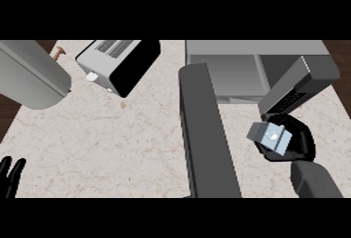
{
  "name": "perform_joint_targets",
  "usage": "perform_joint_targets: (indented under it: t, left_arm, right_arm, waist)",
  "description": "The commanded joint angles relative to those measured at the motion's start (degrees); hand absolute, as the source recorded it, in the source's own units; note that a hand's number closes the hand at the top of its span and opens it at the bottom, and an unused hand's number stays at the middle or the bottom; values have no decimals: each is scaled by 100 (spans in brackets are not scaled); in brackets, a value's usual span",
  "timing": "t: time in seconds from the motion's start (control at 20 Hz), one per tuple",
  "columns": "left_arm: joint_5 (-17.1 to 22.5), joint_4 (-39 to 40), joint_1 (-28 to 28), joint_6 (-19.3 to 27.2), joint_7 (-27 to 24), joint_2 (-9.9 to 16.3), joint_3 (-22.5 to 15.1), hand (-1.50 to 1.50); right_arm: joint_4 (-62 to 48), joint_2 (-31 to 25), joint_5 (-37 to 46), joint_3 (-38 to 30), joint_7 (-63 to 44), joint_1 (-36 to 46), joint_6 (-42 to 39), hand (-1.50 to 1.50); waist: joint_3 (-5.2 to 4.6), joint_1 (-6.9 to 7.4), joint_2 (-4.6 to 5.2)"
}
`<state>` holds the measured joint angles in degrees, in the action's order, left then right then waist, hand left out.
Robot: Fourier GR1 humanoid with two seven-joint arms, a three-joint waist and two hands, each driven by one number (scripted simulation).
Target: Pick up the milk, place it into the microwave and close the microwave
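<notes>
The robot's right hand (296, 145) curled round the milk (271, 136) — a small pale-blue carton with a white cap — just in front of the open microwave (233, 74), at the right side of the tabletop (116, 144). The carton sat tilted in the black fingers, apart from the marble surface as far as the view allowed, and not yet inside the grey cavity. The grey right forearm rose from the lower edge toward it.

The microwave's door (205, 135) stood swung out as a long dark slab running from the cavity's left corner down to the tabletop's near edge, splitting the surface in 2. Between that door and the microwave's dark control panel (298, 88) lay a narrow channel of pale stone, where the hand and carton were. Left of the door the veined, cream-coloured top lay broad and bare.

At the far edge a boxy silver-and-black toaster (113, 62) stood at an angle, and a smooth grey cylinder (31, 74) overhung the far-left corner. Dark wood showed beyond the tabletop's left and right edges.

The left hand (10, 176) rested at the lower-left edge, fingers straight and pointing up — holding nothing.
</notes>
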<state>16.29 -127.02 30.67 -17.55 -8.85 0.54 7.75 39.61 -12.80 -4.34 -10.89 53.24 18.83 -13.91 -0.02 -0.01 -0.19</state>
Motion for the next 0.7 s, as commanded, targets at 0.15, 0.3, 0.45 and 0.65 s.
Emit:
perform_joint_targets:
  t: [0.15,0.3,0.45,0.65]
  left_arm:
    - [-87,188,176,44,-313,-53,-194,-150]
    - [245,-136,-269,178,434,82,173,-150]
    - [204,-4,357,-301,-156,-51,166,-150]
    - [37,418,104,-321,-387,17,202,-150]
  right_arm:
    - [1906,290,-93,529,-680,-671,-141,150]
    - [2797,415,-55,649,-1353,-810,329,150]
    - [2546,536,446,749,-1526,-418,1053,150]
    - [2260,616,579,766,-2001,162,1248,150]
  waist:
    - [-4,-21,-10]
    - [-2,-37,-2]
    - [-1,54,3]
    - [1,60,19]
